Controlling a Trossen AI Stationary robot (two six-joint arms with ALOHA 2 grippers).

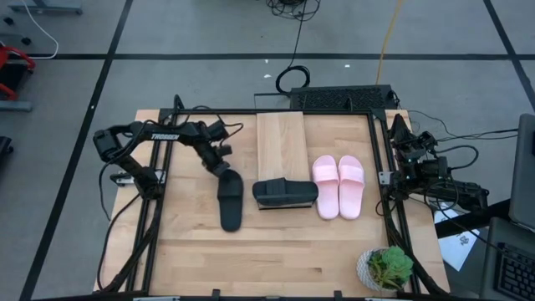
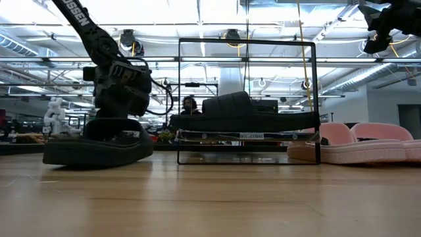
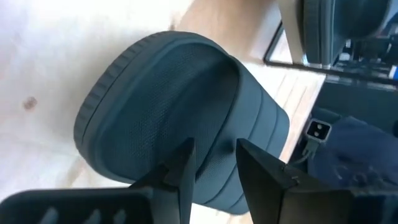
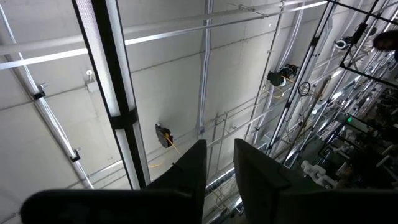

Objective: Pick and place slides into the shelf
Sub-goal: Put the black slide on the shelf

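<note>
You have one black slide point(image 1: 286, 193) already on the shelf point(image 1: 280, 142), lying across the near end of the light-wood board, its strap up. In the low view this slide point(image 2: 240, 113) rests on the raised board inside the thin dark frame point(image 2: 314, 99). The second black slide point(image 1: 230, 201) lies on the desk just left of the shelf, about midway between the left edge and the centre. The left gripper point(image 1: 221, 167) is at the far end of this slide; in the left wrist view its two fingers point(image 3: 180, 174) stand at the strap point(image 3: 249, 124) with a narrow gap between them, one finger seems to go under it, but you cannot tell if they truly clamp it. In the low view the slide's sole point(image 2: 99, 150) looks flat on the desk. The pink pair point(image 1: 339, 186) lies side by side on the desk just right of the shelf, touching each other. The right gripper point(image 4: 217, 162) waits by the right edge of the desk, pointing up to the ceiling, its fingers nearly together and holding nothing. A small potted plant point(image 1: 386, 267) stands at the near right corner.
</note>
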